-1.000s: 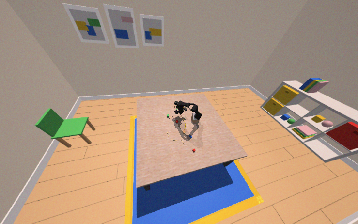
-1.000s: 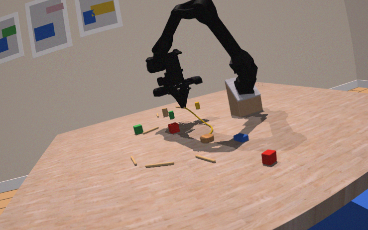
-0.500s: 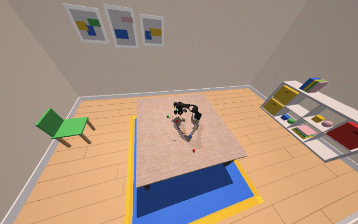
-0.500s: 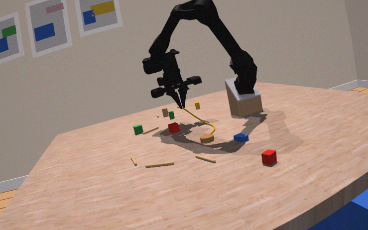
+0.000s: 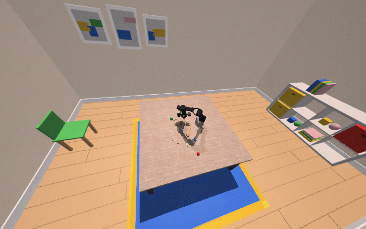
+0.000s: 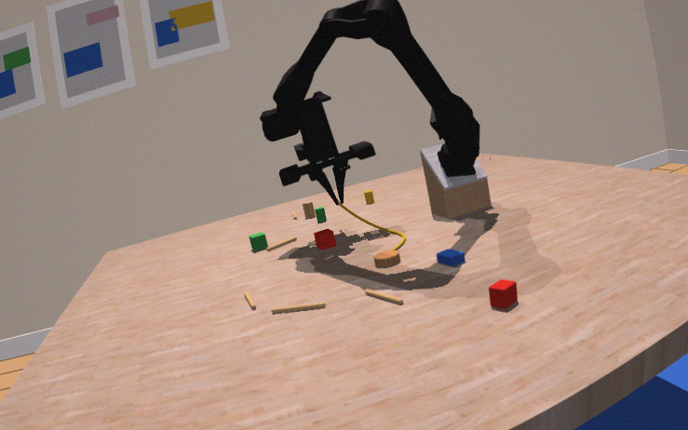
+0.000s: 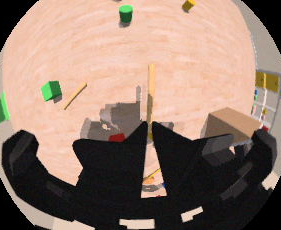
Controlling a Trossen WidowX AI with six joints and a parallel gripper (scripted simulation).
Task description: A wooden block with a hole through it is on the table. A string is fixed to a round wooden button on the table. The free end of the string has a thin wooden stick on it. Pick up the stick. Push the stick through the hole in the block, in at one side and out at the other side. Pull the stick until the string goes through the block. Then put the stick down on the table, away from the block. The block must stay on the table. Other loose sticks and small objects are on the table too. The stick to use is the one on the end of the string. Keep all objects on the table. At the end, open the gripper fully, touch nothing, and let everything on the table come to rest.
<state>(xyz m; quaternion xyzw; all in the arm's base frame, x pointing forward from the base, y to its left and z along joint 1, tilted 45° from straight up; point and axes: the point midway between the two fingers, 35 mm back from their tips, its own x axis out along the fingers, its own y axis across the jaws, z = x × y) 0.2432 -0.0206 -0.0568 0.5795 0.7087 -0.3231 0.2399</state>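
My gripper (image 6: pixel 337 198) (image 7: pixel 148 124) (image 5: pixel 183 115) is shut on the thin wooden stick (image 7: pixel 151 90) and holds it above the table. In the wrist view the stick points forward from the fingertips. The yellow string (image 6: pixel 369 224) hangs from the fingertips in a curve down to the round wooden button (image 6: pixel 386 259) (image 5: pixel 188 135), which lies flat on the table. The small tan wooden block (image 6: pixel 308 208) stands upright a little behind and left of the gripper, next to a green cylinder (image 6: pixel 320 214) (image 7: pixel 125 13). I cannot see its hole.
A red cube (image 6: pixel 325 238) (image 7: pixel 117 137) lies below the gripper. Around it are a green cube (image 6: pixel 257 241) (image 7: pixel 51 90), a yellow cylinder (image 6: pixel 369 196), a blue block (image 6: pixel 450 257), a second red cube (image 6: pixel 503 293) and loose sticks (image 6: pixel 281 244) (image 6: pixel 297 307) (image 6: pixel 384 296). The arm's pedestal (image 6: pixel 455 186) stands at the right.
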